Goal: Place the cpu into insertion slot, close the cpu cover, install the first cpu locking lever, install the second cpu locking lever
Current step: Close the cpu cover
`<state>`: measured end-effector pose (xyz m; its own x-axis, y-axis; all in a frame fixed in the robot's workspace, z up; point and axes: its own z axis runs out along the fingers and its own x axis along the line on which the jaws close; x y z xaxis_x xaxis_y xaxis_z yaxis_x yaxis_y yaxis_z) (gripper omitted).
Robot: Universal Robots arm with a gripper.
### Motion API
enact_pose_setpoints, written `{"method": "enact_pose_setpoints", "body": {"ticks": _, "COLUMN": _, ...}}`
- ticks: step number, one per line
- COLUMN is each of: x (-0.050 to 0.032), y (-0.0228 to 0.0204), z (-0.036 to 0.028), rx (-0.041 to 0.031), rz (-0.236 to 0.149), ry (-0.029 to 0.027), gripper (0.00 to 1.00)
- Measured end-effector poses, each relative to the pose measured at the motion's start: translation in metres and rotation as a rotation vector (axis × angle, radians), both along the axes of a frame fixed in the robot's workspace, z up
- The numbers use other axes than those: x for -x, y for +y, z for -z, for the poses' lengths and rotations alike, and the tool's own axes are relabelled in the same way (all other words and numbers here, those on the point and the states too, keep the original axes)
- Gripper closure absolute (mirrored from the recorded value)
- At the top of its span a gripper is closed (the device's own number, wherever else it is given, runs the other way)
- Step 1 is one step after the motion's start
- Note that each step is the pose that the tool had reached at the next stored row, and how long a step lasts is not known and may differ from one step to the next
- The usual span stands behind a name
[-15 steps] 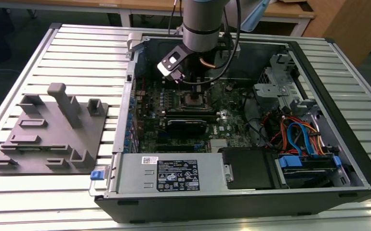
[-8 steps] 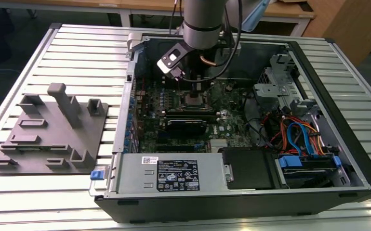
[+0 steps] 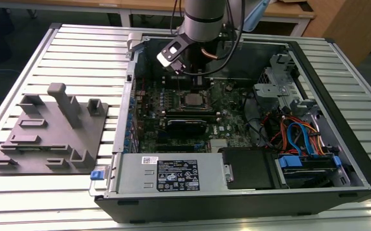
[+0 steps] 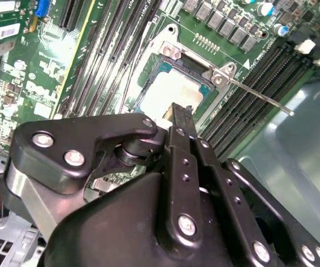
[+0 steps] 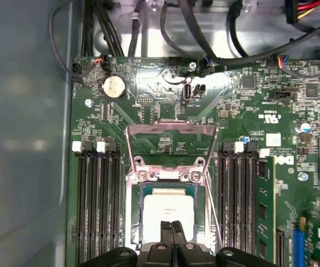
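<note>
Gripper [image 5: 171,224] — closed tight, holding nothing — above cpu [image 5: 168,206] seated in insertion slot [image 5: 138,211].

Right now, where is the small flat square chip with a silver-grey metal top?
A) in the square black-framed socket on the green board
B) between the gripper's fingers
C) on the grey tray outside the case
A: the first wrist view shows the cpu in the insertion slot.

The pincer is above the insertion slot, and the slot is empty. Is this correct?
Not quite. The pincer is above the insertion slot, but the slot is not empty: the cpu lies in it, as the first wrist view shows.
</note>
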<state>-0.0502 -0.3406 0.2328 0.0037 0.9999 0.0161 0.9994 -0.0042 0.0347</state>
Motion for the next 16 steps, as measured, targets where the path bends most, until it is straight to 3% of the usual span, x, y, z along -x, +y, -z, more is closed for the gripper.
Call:
{"method": "enact_pose_setpoints", "body": {"ticks": 7, "x": 0.0000, "y": -0.0003, "z": -0.0003, "rx": 0.0002, "rz": 0.000, "ry": 0.0001, "gripper": 0.90}}
{"method": "enact_pose_setpoints", "body": {"ticks": 11, "x": 0.0000, "y": -0.0033, "z": -0.0003, "rx": -0.0001, "rz": 0.000, "ry": 0.0000, "gripper": 0.90}}
{"method": "enact_pose_setpoints", "body": {"ticks": 16, "x": 0.0000, "y": -0.0036, "z": -0.0076, "rx": -0.0002, "rz": 0.000, "ry": 0.0000, "gripper": 0.90}}
